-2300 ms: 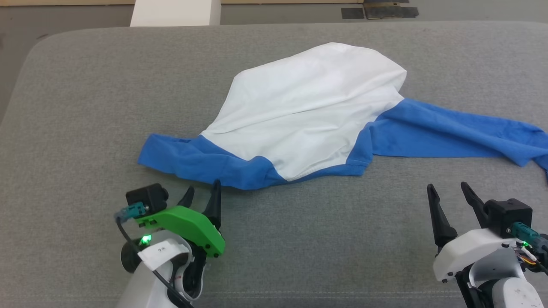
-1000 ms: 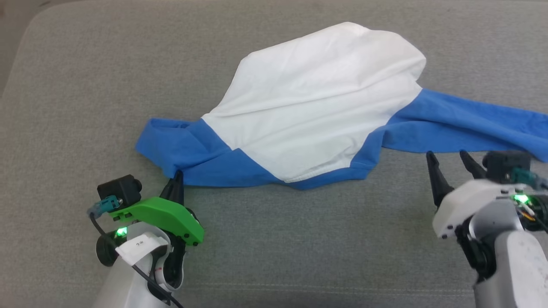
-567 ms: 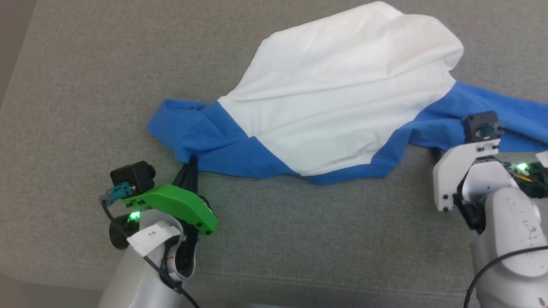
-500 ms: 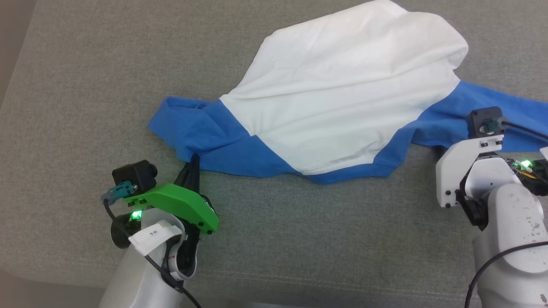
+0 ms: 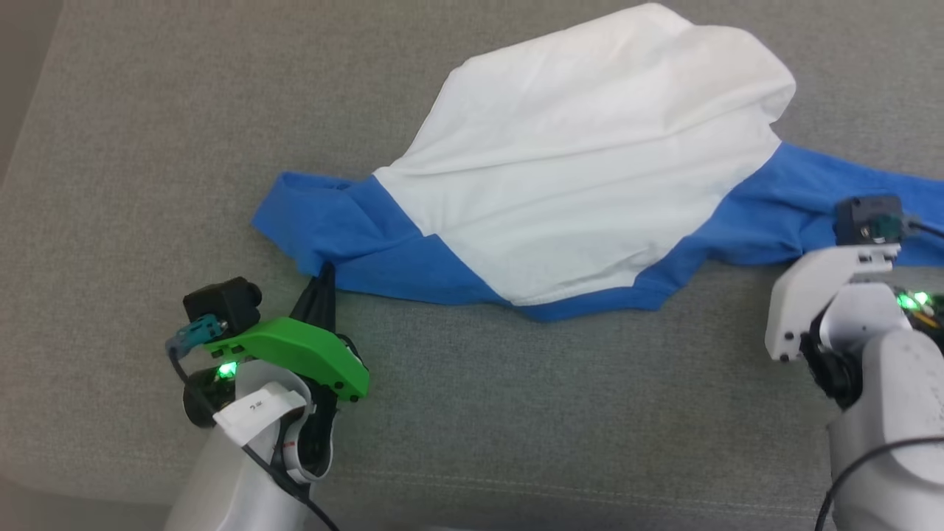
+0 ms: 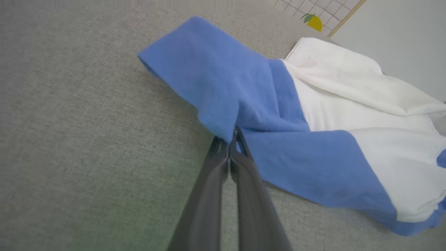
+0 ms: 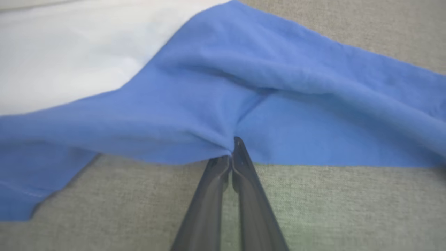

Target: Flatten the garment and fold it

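The garment (image 5: 590,169) lies rumpled across the upper middle of the head view on a grey cushion (image 5: 133,147); the left gripper (image 5: 324,271), lower left, is clamped on its blue near edge; the right gripper (image 7: 232,148), fingers pressed together, pinches a blue fold at the centre of its wrist view.

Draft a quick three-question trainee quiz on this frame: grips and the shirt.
1. True or false: the left gripper is shut on a blue edge of the garment.
2. What does the right gripper pinch? A: the garment's white body. B: a blue part of the garment. C: nothing.
3. Fill in: the garment lies on a ____ fabric surface.

Key:
1. True. Its fingers meet on the blue edge.
2. B. The blue cloth puckers at its tips.
3. Grey.
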Tool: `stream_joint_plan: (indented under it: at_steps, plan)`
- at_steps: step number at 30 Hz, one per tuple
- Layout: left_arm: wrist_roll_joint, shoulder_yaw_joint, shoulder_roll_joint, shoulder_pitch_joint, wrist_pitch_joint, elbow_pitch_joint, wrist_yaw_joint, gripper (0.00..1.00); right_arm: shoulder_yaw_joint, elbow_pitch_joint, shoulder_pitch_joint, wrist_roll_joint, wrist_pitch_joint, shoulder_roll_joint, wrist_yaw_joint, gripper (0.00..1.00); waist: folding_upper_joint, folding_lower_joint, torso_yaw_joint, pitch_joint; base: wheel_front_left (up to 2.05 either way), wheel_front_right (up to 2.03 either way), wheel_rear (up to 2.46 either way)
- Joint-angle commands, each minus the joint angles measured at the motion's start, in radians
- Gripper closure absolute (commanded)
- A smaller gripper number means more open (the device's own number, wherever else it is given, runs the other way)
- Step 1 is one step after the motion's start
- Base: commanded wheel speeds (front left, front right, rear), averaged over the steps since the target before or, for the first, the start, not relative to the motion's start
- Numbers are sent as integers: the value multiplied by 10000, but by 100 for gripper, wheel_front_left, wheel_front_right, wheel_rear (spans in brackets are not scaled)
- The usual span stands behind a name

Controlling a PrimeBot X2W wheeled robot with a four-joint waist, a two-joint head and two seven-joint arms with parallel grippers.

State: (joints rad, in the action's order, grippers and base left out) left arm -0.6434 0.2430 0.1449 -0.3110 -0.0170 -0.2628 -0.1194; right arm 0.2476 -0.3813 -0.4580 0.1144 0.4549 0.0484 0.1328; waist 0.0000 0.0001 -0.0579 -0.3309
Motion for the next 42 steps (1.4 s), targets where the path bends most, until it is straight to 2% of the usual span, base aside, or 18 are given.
stream_joint_plan:
  at_steps: [1,4,7,10,12,15,20,25,30,35,42]
  plan:
    - [-19,-65,122,52,-129,99,79,100,46,118,397,-269,-217,18,-21,100,0,-1,147,334,0,0,0]
    - [-373,-235,132,230,-218,595,343,100,-85,1063,921,-939,-509,18,-21,100,0,-1,317,781,0,0,0]
    - [-904,-400,240,348,27,1489,728,100,-279,2430,1452,-1159,-314,19,-21,100,0,-1,495,1179,0,0,0]
    - [-1439,-491,593,256,741,2717,1082,100,-451,4108,1799,-1163,165,277,-21,100,0,-1,635,1540,0,0,0]
    - [-1778,-552,877,67,1406,3546,1139,100,-580,5128,1845,-1192,562,642,-21,100,0,-1,704,1723,0,0,0]
    - [-2520,-750,1065,-382,2453,4644,922,100,-769,6387,1661,-1276,1282,1252,-21,100,0,-1,814,1922,0,0,0]
    - [-3388,-1200,1373,-1945,4025,5720,56,100,-1153,7608,334,-1457,2562,2608,-21,100,0,-1,1009,1777,0,0,0]
    - [-3687,-1680,1409,-4137,4703,5364,-855,100,-1905,6924,-2043,-1873,3331,3704,-21,100,0,-1,1226,1012,0,0,0]
    - [-3461,-1905,1421,-6383,4639,4117,-1275,100,-2803,5316,-4657,-1956,3266,4192,-21,100,0,-1,1362,-219,0,0,0]
    - [-2782,-1893,1607,-8493,4137,2798,-1343,100,-3145,3536,-7194,-1670,2556,3685,-21,100,0,-1,1484,-1632,0,0,0]
    - [-2290,-2268,1479,-10911,2803,1212,-1353,100,-2681,1732,-9948,-749,1051,2926,-21,100,0,-1,1424,-2946,0,0,0]
